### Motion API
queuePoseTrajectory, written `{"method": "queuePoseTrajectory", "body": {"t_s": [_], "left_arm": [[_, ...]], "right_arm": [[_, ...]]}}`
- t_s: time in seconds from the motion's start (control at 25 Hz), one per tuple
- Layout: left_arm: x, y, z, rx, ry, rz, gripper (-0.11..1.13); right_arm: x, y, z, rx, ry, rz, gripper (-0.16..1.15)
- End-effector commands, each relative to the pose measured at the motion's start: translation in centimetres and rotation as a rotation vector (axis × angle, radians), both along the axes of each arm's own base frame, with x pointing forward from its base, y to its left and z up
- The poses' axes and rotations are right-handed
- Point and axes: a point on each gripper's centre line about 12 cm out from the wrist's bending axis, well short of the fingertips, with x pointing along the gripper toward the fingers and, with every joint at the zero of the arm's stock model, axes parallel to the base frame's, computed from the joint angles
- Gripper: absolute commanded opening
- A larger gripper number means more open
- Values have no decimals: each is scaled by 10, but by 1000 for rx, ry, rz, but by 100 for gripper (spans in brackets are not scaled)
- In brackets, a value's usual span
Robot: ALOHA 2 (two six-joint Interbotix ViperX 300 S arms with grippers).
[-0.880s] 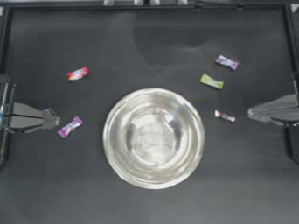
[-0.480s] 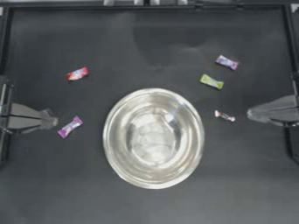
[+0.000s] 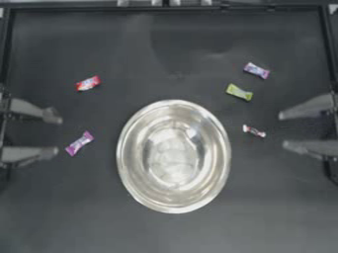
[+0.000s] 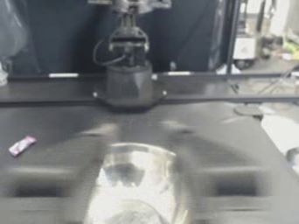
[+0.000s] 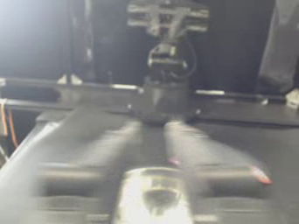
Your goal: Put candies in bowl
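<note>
The silver bowl (image 3: pixel 174 155) stands mid-table with nothing in it. To its left lie a red-pink candy (image 3: pixel 88 83) and a magenta-purple candy (image 3: pixel 79 143). On its right are a purple candy (image 3: pixel 256 70), a lime green candy (image 3: pixel 239 92) and a red-white candy (image 3: pixel 253 131). My left gripper (image 3: pixel 58 135) is at the left edge, open wide, with the magenta-purple candy just beyond its fingertips. At the right edge my right gripper (image 3: pixel 282 131) is open wide too, and the red-white candy lies just ahead of it. In both wrist views my own jaws are blurred around the bowl (image 4: pixel 134 188) (image 5: pixel 152 197).
A raised rim (image 3: pixel 165 9) borders the dark table. The left wrist view shows the purple candy (image 4: pixel 22 145) and the right arm's base (image 4: pixel 128 83) beyond the bowl. In the right wrist view a reddish candy (image 5: pixel 260 175) lies beside the bowl.
Both grippers have gone from nearly shut to wide open. The candies and the bowl have not moved.
</note>
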Motion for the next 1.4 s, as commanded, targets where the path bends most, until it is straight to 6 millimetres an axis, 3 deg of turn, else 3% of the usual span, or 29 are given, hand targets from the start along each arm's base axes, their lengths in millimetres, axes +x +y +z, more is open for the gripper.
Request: {"method": "queuePoseTrajectory", "body": {"t_s": [0.04,0.2,0.48,1.0,1.4], "left_arm": [[3,6,10,-5,21,30,98],[3,25,15,-22,121,128,104],[-3,70,20,-83,424,349,103],[14,152,-24,-116,894,520,103],[28,186,-86,-211,1084,443,103]], "right_arm": [[2,0,11,5,-29,0,100],[2,0,11,11,-28,0,100],[2,-1,8,27,-18,-4,100],[1,-1,5,29,-17,-4,100],[1,-1,2,41,-9,-6,100]]}}
